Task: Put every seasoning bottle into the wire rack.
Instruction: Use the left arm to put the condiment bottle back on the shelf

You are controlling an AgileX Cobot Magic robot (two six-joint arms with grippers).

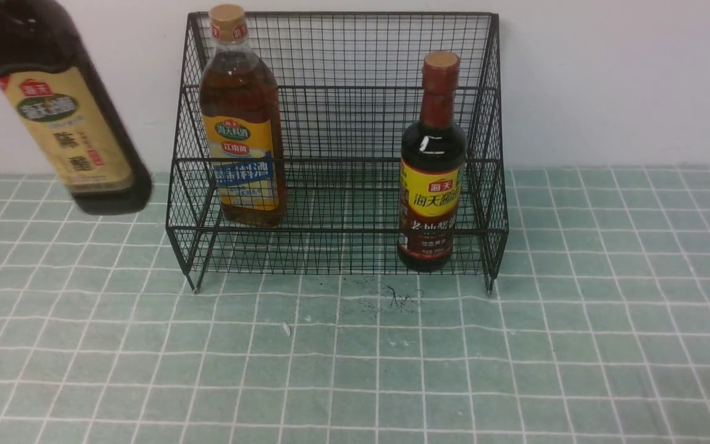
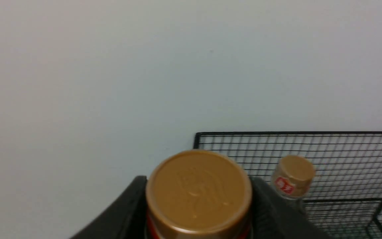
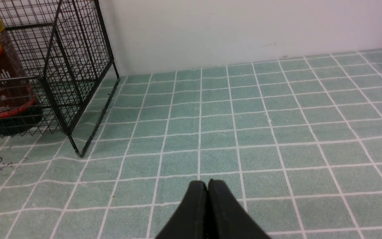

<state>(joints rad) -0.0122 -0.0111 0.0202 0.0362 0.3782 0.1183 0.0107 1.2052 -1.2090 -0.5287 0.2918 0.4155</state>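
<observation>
The black wire rack (image 1: 342,80) stands against the wall. An amber bottle with a yellow-blue label (image 1: 243,123) stands on its upper tier at the left. A dark slim-necked bottle with a yellow-maroon label (image 1: 432,179) stands on the lower tier at the right. A dark bottle with a beige label (image 1: 65,117) hangs tilted in the air left of the rack. In the left wrist view its tan cap (image 2: 198,189) sits between black fingers (image 2: 124,209), so my left gripper (image 2: 198,199) is shut on it. My right gripper (image 3: 207,186) is shut and empty above the cloth.
A green checked cloth (image 1: 577,345) covers the table up to a white wall (image 1: 607,74). Dark scribble marks (image 1: 392,299) lie on the cloth in front of the rack. In the right wrist view the rack's right side (image 3: 75,76) stands some way from the gripper.
</observation>
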